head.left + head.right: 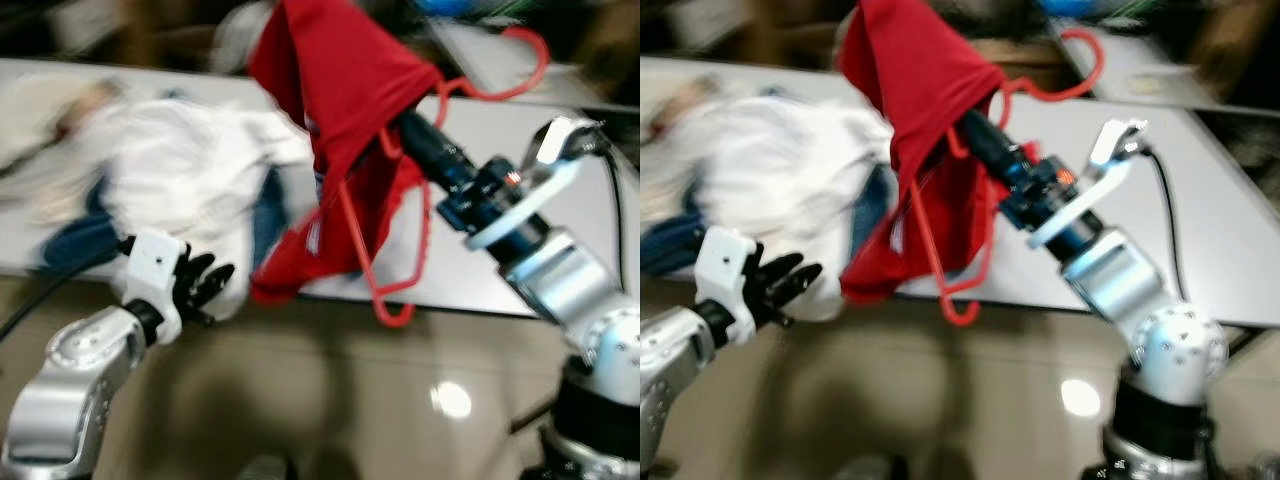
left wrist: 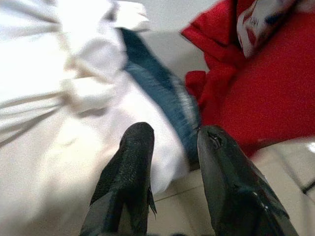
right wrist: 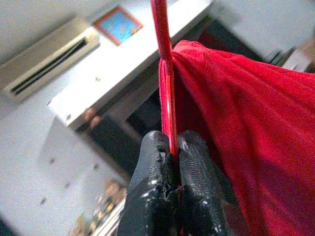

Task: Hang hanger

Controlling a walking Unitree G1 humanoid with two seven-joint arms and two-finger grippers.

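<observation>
The right claw [image 3: 170, 162] is clenched on a thin rod of the red plastic clothes hanger [image 1: 395, 290], its 2 black fingers pinched tight with the rod between them. The hanger is lifted above the front edge of the pale grey worktop [image 1: 560, 160], tilted, with a crumpled red fabric garment [image 1: 340, 90] draped over it; the garment's lower folds hang near the worktop's front edge. The hanger's hook [image 1: 520, 65] points up and away toward the far side.

The grip sits on 1 narrow rod, so the main risk is the hanger twisting or sliding between the fingers when the arm swings, leaving the hook badly aimed for any rail. The garment looks bunched to 1 side and loosely seated; a quick tilt could shed it onto the floor.

The left claw [image 2: 170, 147], fingers parted and holding nothing, hovers at the front edge beside a heap of white cloth [image 1: 190, 170] and a blue denim piece [image 2: 162, 98], and could snag them.
</observation>
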